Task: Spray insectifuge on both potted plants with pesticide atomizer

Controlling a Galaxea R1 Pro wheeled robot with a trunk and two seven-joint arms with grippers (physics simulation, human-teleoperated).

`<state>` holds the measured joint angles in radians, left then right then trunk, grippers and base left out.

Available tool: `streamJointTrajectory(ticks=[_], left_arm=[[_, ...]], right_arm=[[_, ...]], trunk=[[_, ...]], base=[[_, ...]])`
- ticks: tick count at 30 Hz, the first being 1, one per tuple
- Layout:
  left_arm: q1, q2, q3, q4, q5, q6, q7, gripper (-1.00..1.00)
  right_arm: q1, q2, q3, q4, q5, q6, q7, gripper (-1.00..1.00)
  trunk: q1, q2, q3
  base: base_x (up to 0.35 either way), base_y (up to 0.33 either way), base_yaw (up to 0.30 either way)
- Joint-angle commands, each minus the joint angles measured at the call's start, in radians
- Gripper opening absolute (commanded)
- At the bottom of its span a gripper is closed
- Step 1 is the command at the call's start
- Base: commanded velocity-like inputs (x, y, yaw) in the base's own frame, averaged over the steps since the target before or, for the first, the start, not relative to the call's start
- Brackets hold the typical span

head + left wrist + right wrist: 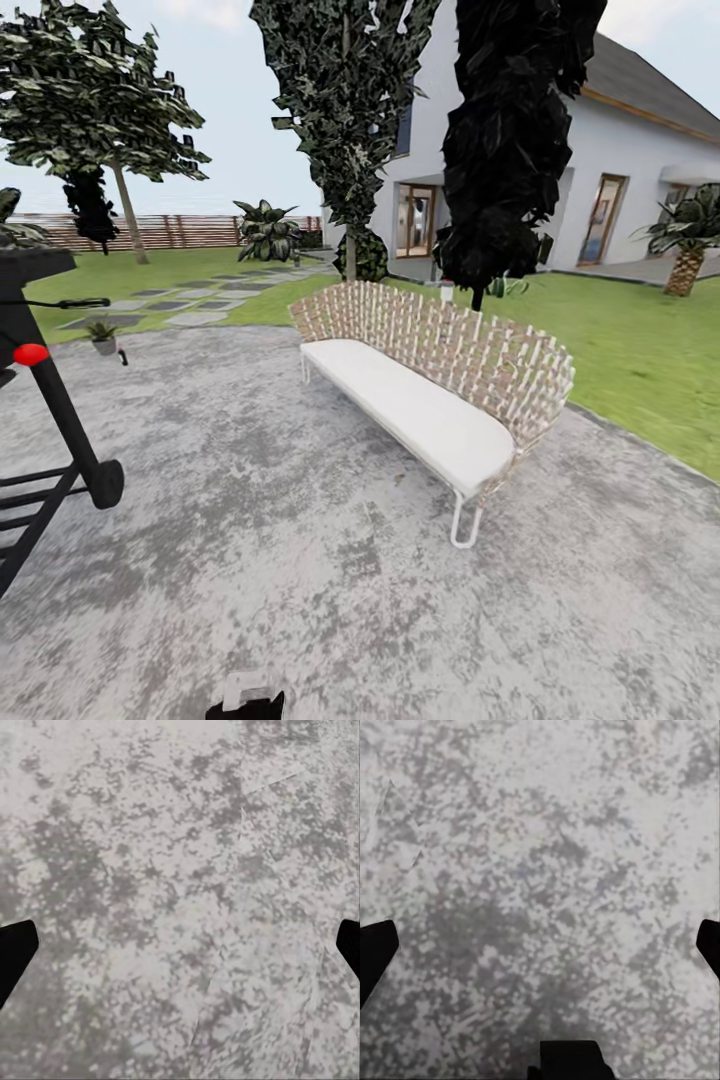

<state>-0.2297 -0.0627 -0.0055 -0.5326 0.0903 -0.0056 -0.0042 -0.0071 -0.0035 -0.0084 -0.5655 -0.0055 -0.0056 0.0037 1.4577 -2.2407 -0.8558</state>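
Gravel patio (pixel 300 560) lies under me; both my claws, left (pixel 180 945) and right (pixel 540 945), hang spread and empty. Driving toward the plant (pixel 102 335) at the patio's far left edge, I risk clipping the grill (pixel 50 400).

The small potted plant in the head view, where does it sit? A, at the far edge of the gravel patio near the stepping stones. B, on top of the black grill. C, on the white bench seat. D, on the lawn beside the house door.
A: the small potted plant stands on the far edge of the gravel patio, just before the stepping stones, well left of the bench.
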Motion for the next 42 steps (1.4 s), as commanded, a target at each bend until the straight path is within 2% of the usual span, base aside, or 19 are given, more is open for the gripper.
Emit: streamJointTrajectory(ticks=[1, 42], left_arm=[[-0.001, 0.000, -0.001, 0.000, 0.009, -0.001, 0.000, 1.00], [-0.001, 0.000, -0.001, 0.000, 0.009, -0.001, 0.000, 1.00]], right_arm=[[0.000, 0.000, -0.001, 0.000, -0.001, -0.001, 0.000, 1.00], [0.000, 0.002, -0.001, 0.002, 0.007, -0.001, -0.001, 1.00]], trunk=[[0.000, 0.000, -0.001], [0.000, 0.000, -0.001]], base=[[0.340, 0.000, 0.256], [0.340, 0.000, 0.256]])
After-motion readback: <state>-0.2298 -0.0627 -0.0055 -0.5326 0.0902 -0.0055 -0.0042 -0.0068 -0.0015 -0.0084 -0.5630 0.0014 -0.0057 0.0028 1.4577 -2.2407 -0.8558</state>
